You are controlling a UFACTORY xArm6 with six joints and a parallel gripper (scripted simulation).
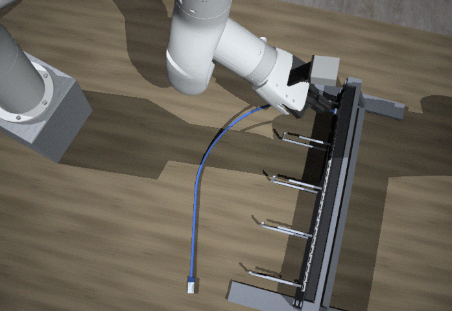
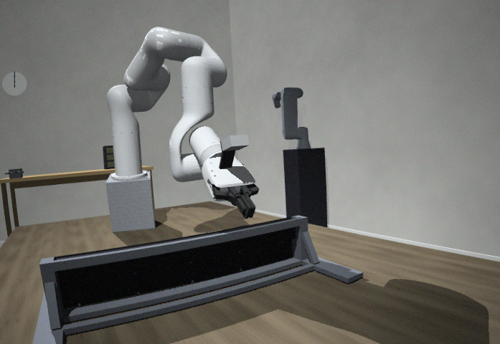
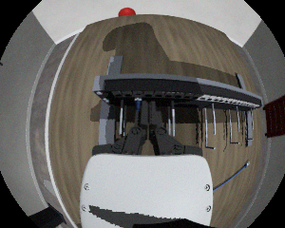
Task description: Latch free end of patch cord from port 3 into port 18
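Observation:
The rack stands on the table with its dark port panel facing the arm; the exterior view shows its back. The blue patch cord runs from the rack's far end, under the wrist, in a curve across the table. Its free plug lies flat on the wood, well short of the rack. My gripper is shut and empty, its fingertips close to the panel's far end, just above the cord's plugged end. It also shows in the exterior view and the wrist view. Port numbers are not readable.
Several metal cable bars stick out from the rack's front toward the cord. The rack's grey feet lie at both ends. The robot's base block stands at left. A black pedestal stands beyond the table.

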